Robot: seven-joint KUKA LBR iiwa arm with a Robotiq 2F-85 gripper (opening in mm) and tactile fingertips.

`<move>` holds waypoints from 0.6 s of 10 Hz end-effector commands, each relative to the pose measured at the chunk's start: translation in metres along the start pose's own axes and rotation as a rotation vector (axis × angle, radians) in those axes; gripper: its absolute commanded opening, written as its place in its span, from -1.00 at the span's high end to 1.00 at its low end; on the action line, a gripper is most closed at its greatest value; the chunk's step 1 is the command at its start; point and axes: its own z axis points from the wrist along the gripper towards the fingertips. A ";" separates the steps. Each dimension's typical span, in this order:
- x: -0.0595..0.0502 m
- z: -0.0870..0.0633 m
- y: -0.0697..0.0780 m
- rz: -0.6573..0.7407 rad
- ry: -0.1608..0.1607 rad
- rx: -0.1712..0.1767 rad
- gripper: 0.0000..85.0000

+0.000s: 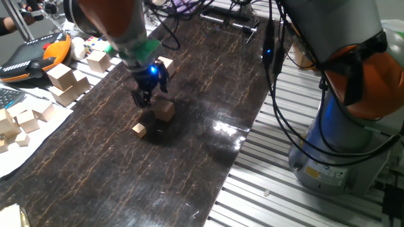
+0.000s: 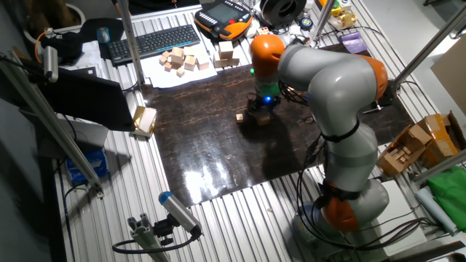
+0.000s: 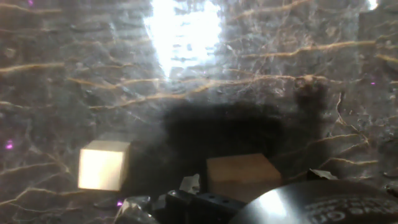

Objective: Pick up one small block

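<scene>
A tiny pale wooden cube point(image 1: 139, 130) lies on the glossy, dark veined counter point(image 1: 189, 145). The gripper point(image 1: 144, 98) hovers low just left of the small block point(image 1: 164, 110), a reddish-tan cube; the gripper is open, and nothing is visibly held.

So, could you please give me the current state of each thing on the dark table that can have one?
gripper: low over the table beside the small block, holding nothing; open.
small block: resting flat on the table, not gripped.
tiny pale cube: resting on the table, apart from the small block, untouched.
</scene>
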 end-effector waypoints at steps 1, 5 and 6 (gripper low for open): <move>0.001 0.001 -0.001 0.001 0.002 -0.006 -0.98; 0.009 0.003 0.002 0.015 -0.001 -0.030 -0.97; 0.011 0.004 0.004 0.020 -0.009 -0.027 -0.91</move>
